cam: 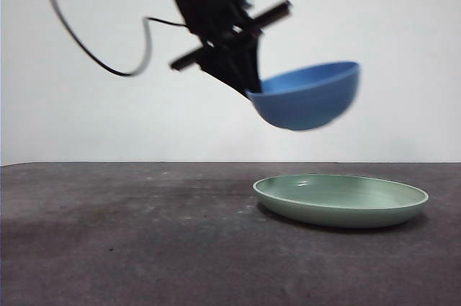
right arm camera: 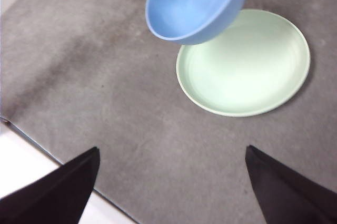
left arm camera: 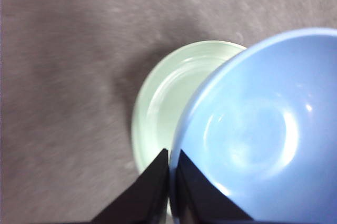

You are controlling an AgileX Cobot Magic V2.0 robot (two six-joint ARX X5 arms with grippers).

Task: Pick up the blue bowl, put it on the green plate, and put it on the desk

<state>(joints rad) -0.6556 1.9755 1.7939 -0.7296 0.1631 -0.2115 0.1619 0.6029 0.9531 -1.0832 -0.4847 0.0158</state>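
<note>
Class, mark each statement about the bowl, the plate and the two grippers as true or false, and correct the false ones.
1. The blue bowl rests on the green plate. False: it hangs in the air above it.
2. The left gripper pinches the bowl's rim. True.
3. The right gripper holds the plate. False: its fingers are open, holding nothing.
4. The plate lies on the desk. True.
5. The bowl is tilted. True.

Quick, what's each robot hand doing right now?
Left gripper: shut on the rim of the blue bowl, held in the air above the green plate.
Right gripper: open, holding nothing.
</note>
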